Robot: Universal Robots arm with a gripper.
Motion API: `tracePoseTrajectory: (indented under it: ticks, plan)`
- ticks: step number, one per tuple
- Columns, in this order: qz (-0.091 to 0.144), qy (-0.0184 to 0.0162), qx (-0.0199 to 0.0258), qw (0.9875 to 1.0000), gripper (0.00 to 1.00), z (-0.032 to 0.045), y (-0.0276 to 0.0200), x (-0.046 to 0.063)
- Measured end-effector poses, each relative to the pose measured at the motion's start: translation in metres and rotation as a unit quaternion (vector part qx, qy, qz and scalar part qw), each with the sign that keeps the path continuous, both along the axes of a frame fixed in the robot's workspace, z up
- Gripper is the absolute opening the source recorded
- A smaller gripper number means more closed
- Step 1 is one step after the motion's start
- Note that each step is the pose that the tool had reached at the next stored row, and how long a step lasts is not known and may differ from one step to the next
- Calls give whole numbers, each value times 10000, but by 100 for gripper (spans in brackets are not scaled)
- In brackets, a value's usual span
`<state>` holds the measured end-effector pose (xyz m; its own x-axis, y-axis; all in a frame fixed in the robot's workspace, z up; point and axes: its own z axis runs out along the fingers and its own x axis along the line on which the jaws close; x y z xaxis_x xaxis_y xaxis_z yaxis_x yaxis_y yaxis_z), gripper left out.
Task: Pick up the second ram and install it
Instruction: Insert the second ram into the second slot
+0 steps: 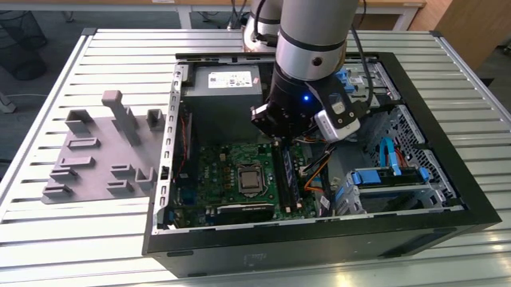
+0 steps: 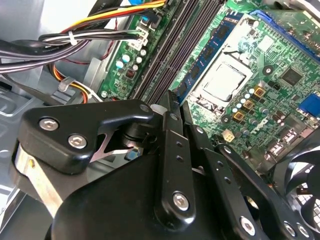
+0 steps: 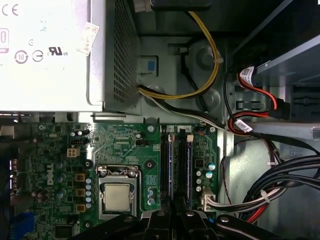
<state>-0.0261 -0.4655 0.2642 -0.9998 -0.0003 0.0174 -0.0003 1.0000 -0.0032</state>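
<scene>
The second ram (image 3: pixel 171 165) is a thin blue-green strip standing edge-on in a black slot of the motherboard, beside the processor socket. Its row of dark chips shows in the second wrist view (image 2: pixel 202 65), and it reads as a dark strip in the exterior view (image 1: pixel 286 179). My gripper (image 2: pixel 172 100) hangs inside the open computer case at the strip's far end, its black fingers (image 2: pixel 167 150) closed on the strip. The gripper (image 3: pixel 173 214) lines up with that slot, and the arm reaches down over the board's middle, with the gripper (image 1: pixel 278 142) at its tip.
A grey holder tray (image 1: pixel 104 149) with upright blocks lies on the slatted table at the exterior view's left. Inside the case are the power supply (image 3: pixel 45 50), the processor socket (image 3: pixel 117 195), bundled cables (image 3: pixel 280 190) beside the slots, blue drive brackets (image 1: pixel 383 179) and a fan (image 2: pixel 305 190).
</scene>
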Motion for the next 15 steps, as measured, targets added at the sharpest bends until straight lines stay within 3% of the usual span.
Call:
tracePoseTrajectory:
  ticks: [10, 15]
  plan:
    - [0, 1, 0, 10000, 14, -95, -36, 1]
    - [0, 1, -1, 10000, 14, -97, -36, 1]
